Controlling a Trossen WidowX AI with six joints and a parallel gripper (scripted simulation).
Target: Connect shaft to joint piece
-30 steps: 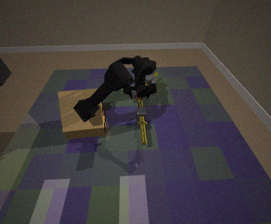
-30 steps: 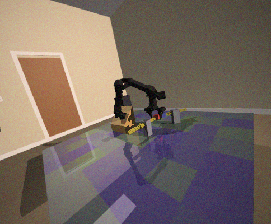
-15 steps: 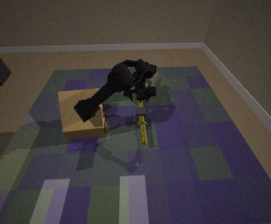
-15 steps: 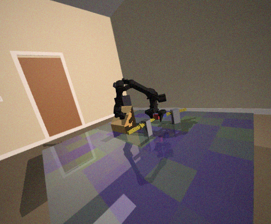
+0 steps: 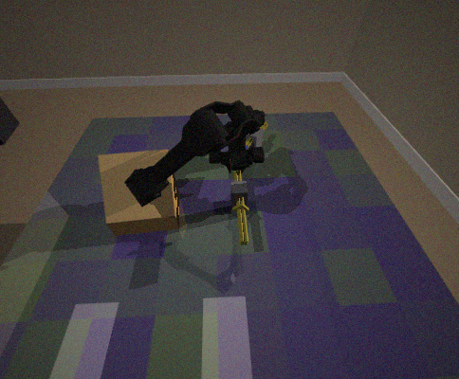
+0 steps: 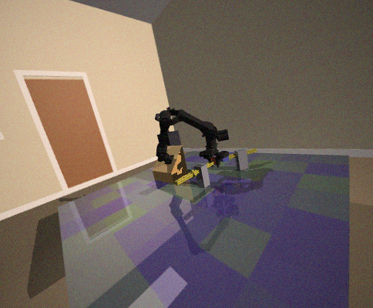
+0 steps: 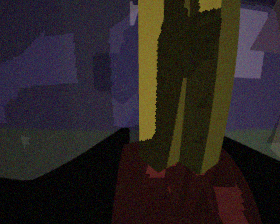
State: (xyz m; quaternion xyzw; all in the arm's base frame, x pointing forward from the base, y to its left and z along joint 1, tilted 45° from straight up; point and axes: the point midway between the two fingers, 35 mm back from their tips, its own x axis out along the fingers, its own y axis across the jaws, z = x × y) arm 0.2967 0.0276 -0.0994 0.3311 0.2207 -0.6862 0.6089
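OK, gripper closed on red pc. at yel. shaft end

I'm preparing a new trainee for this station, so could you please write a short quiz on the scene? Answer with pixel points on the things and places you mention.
1. Multiple choice: What colour is the square joint piece (image 6: 213, 159) (image 7: 163, 202) at the end effector (image 5: 237, 169) (image 6: 217, 164) (image 7: 165, 136)?
a) White
b) Red
c) Green

2. True or false: The yellow shaft (image 5: 244, 229) (image 6: 185, 179) (image 7: 148, 75) shows on only one side of the nearer grey block (image 5: 239, 190) (image 6: 203, 176).

3. Fill in the missing number: Counting the nearer one and the farther grey block (image 6: 242, 159), ____ grey blocks stand upright on the patterned mat (image 5: 357, 275) (image 6: 243, 239) in the exterior view.

Key: 1. b; 2. false; 3. two
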